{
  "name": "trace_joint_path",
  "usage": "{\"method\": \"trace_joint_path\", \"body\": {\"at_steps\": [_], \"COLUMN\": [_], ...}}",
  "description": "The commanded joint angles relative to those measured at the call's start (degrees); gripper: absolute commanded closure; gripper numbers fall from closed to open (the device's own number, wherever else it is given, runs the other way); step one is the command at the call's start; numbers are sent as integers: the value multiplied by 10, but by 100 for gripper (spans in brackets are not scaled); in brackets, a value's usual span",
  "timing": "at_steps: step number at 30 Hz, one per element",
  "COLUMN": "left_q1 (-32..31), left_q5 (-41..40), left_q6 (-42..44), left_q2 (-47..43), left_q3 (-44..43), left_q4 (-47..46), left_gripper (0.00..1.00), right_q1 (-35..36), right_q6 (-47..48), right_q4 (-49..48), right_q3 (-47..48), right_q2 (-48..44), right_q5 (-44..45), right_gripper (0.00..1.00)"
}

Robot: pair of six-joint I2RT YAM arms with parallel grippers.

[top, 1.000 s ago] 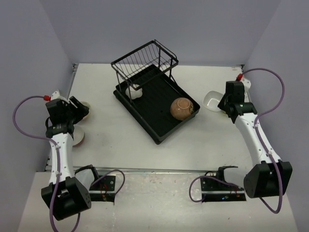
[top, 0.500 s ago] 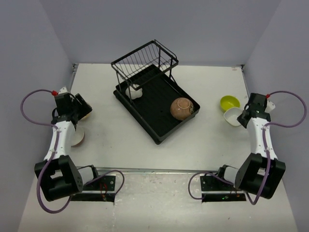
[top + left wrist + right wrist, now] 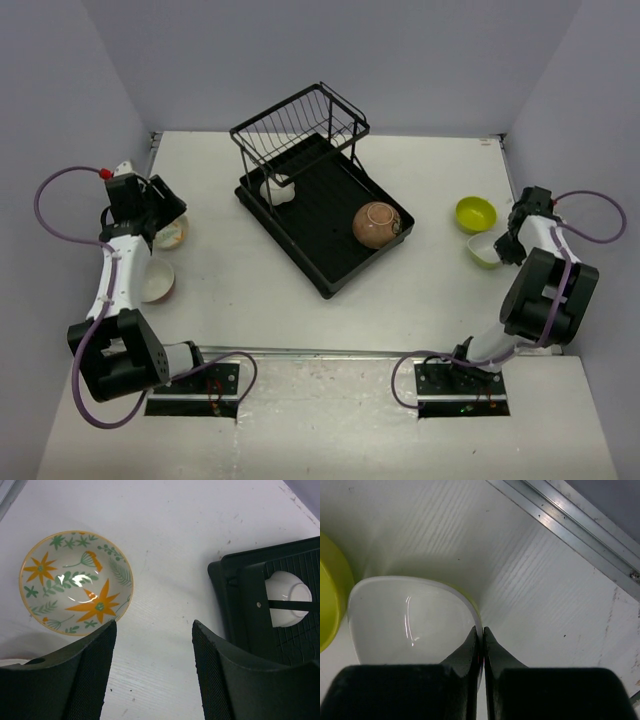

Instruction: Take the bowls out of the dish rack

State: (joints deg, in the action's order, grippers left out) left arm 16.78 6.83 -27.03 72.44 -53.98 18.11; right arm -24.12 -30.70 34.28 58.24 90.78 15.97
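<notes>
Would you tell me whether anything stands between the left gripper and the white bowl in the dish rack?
Yes: the white bowl sits under the raised wire basket, a black bar crossing over it, behind the dish rack's rim.

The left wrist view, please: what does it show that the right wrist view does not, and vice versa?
Only left wrist: a floral bowl, the dish rack corner holding a white bowl, and the open left hand. Only right wrist: the right hand pinching a lime-rimmed bowl, beside a lime-green bowl. Both: the white table.
</notes>
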Motion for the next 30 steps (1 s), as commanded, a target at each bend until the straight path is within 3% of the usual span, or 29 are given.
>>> {"method": "trace_joint_path", "body": {"at_steps": [1, 7, 10, 11, 14, 24, 25, 27, 30], "left_q1": [-4, -15, -23, -26, -30, -36, -36, -36, -38], "left_q5": [24, 54, 58, 57, 55, 48, 48, 50, 75], "left_q6": [-4, -12, -8, -7, -2, 0, 0, -3, -15], "left_q2": [1, -18, -27, -31, -38, -24, -20, -5, 33], "left_q3": [-24, -16, -16, -17, -23, -57, -60, -69, -102], "left_q4": [-4, 15, 31, 36, 56, 81, 77, 73, 61], "left_gripper": [37, 37, 37, 36, 37, 36, 36, 36, 36], "right_q1": [-10, -15, -15, -15, -15, -9, -3, 22, 77], "right_q6": [-5, -8, -16, -17, -24, -58, -60, -62, -58], "right_q4": [-9, -8, 3, 2, -4, 59, 64, 82, 95], "right_q3": [27, 57, 62, 52, 29, 49, 55, 77, 103], "right_q2": [26, 62, 65, 55, 28, -115, -136, -150, -186], "right_q5": [13, 8, 5, 2, -8, -46, -50, -61, -69], "right_gripper": [100, 99, 87, 79, 73, 66, 65, 53, 49]}}
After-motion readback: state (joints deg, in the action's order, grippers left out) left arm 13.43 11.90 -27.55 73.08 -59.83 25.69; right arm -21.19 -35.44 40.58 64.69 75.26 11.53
